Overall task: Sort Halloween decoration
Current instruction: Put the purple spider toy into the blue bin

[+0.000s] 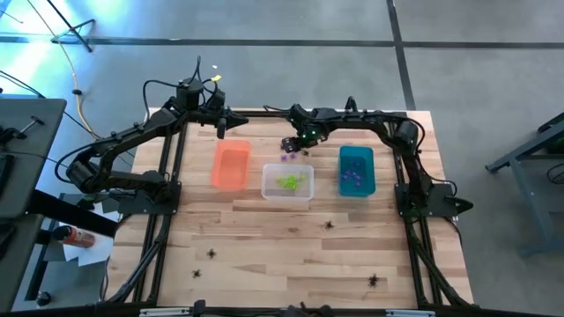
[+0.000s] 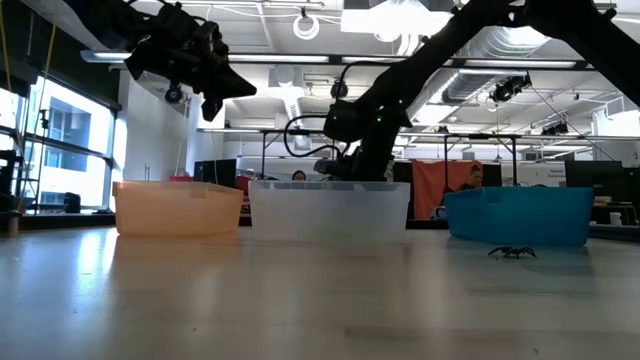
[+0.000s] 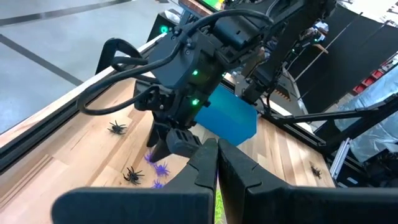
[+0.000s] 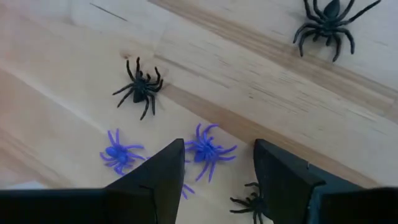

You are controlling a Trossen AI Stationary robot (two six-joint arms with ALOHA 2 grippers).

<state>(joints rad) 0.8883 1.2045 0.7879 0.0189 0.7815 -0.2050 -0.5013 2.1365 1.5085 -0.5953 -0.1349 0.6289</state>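
Behind the clear bin [image 1: 287, 181], my right gripper [image 4: 219, 149] points steeply down at the table and is open. One purple spider [image 4: 208, 151] lies on the wood between its fingertips; I see no touch. A second purple spider [image 4: 118, 152] and black spiders [image 4: 142, 87] [image 4: 326, 22] lie close by. The clear bin holds lime green spiders [image 1: 291, 182], and the teal bin [image 1: 356, 170] holds purple ones. My left gripper [image 1: 222, 123] is shut and empty, raised over the far end of the orange bin [image 1: 231, 165].
The three bins stand in a row across the table's middle. Loose black spiders lie on the near half of the table [image 1: 330, 224] [image 1: 211, 254] [image 1: 374, 281]. Dark frame rails run along the left and right sides.
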